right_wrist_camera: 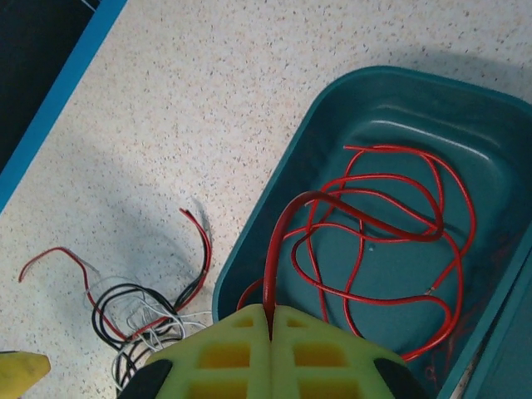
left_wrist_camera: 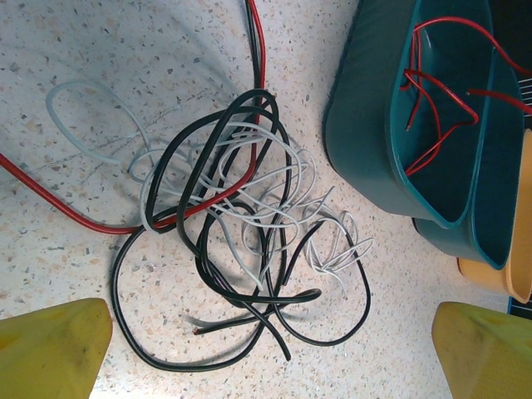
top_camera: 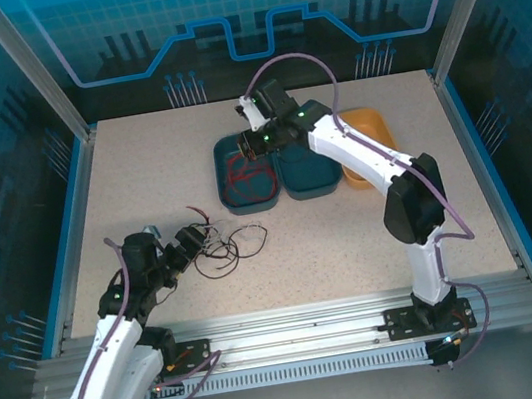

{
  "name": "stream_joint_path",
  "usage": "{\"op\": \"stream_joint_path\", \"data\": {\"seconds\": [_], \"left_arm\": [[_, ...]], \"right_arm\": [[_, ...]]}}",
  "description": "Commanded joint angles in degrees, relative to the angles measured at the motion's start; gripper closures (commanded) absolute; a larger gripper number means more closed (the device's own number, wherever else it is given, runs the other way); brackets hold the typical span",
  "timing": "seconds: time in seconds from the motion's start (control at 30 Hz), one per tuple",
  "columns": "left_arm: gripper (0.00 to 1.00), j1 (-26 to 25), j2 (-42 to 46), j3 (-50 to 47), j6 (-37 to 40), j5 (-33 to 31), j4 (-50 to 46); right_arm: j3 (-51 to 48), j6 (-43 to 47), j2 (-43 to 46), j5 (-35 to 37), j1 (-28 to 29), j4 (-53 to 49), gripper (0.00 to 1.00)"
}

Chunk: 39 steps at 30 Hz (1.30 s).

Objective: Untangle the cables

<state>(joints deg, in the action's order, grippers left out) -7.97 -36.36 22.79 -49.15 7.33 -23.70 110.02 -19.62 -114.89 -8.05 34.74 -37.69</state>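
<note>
A tangle of black, white and red cables (top_camera: 228,246) lies on the speckled table at front left. My left gripper (top_camera: 192,244) hovers beside it, open. In the left wrist view the knot (left_wrist_camera: 273,298) sits just ahead of the open left gripper (left_wrist_camera: 266,357), whose yellow fingertips (left_wrist_camera: 50,349) touch nothing. My right gripper (top_camera: 255,140) is over the left teal tray (top_camera: 221,176). The right wrist view has that gripper (right_wrist_camera: 270,312) shut on a red cable (right_wrist_camera: 274,249) that rises from a loose red coil in the tray (right_wrist_camera: 399,125).
A second teal tray (top_camera: 308,178) and an orange tray (top_camera: 372,132) stand to the right of the first. The teal trays' walls (left_wrist_camera: 366,125) are close behind the tangle. Blue rails edge the table.
</note>
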Motion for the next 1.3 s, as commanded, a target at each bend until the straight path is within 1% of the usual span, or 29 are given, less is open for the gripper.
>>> {"op": "stream_joint_path", "data": {"seconds": [0.0, 0.23, 0.4, 0.6, 0.77, 0.93, 1.0, 1.13, 1.27], "left_arm": [[0.01, 0.61, -0.37, 0.61, 0.72, -0.46, -0.33], [0.01, 0.65, -0.91, 0.54, 0.72, -0.21, 0.22], [0.01, 0.67, -1.01, 0.63, 0.52, -0.21, 0.23], [0.01, 0.63, -0.79, 0.51, -0.09, -0.04, -0.05], [0.01, 0.58, -0.53, 0.54, -0.33, -0.12, -0.25], [0.01, 0.60, -0.56, 0.64, -0.33, -0.21, -0.36], [0.01, 0.64, -0.57, 0.61, -0.27, -0.20, -0.41], [0.01, 0.59, -0.56, 0.76, -0.34, -0.19, -0.55], [0.01, 0.63, -0.57, 0.82, -0.42, -0.21, -0.49]], "right_arm": [[1.78, 2.19, -1.21, -1.43, -0.73, -3.18, 1.00], [-0.25, 4.70, -1.81, -2.09, -0.76, -5.36, 1.00], [-2.09, 4.76, -2.56, -1.84, -0.64, -4.93, 1.00], [-4.20, 4.85, -3.56, -0.10, -0.05, -2.39, 1.00], [-3.29, 5.11, -6.40, 1.62, 0.78, -3.29, 0.99], [-1.52, 4.70, -9.09, 4.48, 1.11, -5.93, 0.93], [-1.47, 4.76, -9.34, 4.80, 1.25, -6.27, 0.88], [-1.47, 5.37, -8.48, 5.71, 1.38, -6.91, 0.79], [-1.76, 5.71, -6.40, 7.05, 1.56, -7.22, 0.75]]}}
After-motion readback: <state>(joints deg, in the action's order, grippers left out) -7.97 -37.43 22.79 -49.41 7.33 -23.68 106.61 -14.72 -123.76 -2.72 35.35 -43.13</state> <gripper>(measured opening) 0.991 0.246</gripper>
